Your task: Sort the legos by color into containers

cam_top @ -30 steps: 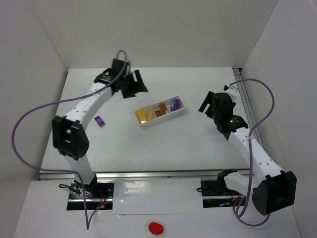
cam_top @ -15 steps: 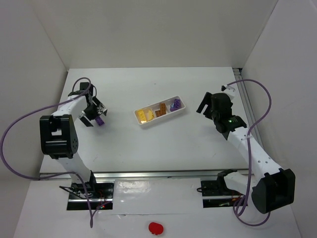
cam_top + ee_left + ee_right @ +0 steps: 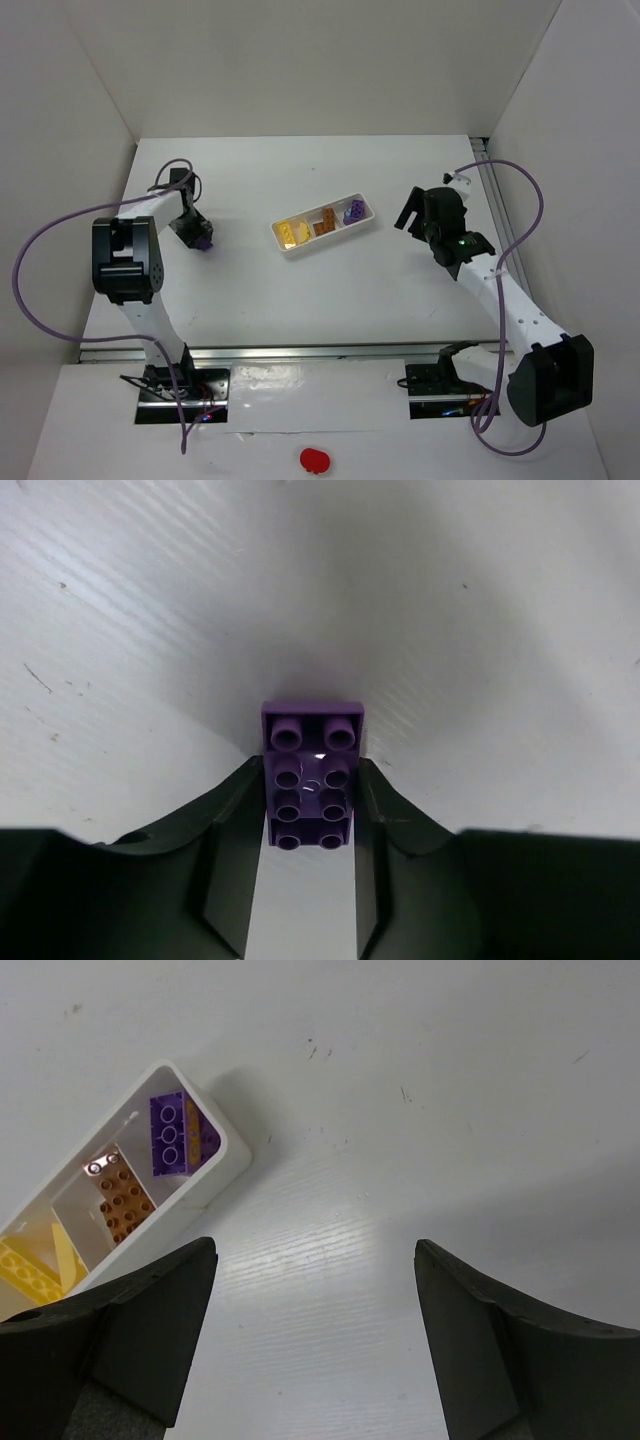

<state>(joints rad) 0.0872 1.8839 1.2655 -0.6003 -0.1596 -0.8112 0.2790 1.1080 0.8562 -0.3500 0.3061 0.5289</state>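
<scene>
- Which step was in hand?
- The grasp. The left claw (image 3: 312, 767) was clamped on the loose purple lego (image 3: 312, 730), a finger on each long side, studs up. Whether the lego was off the bench (image 3: 300, 310) yet could not be told.
- Where was it?
- At the left side of the bench, well apart from the container (image 3: 335, 238), a white tub with three compartments.
- The other arm?
- The right claw (image 3: 312, 1260) hung with its jaws wide apart, holding nothing, near the container's right end.
- What was in the tub?
- Yellow legos (image 3: 291, 232) at the left end, a brown-orange lego (image 3: 323, 224) in the middle, a sorted purple lego (image 3: 355, 212) at the right end.
- What did the next move call for?
- Probably a straight lift, then a carry rightward to the purple compartment. That slot looked narrow and partly filled, so the brick would need to be lined up and let go low. The right claw close by could crowd the drop.
</scene>
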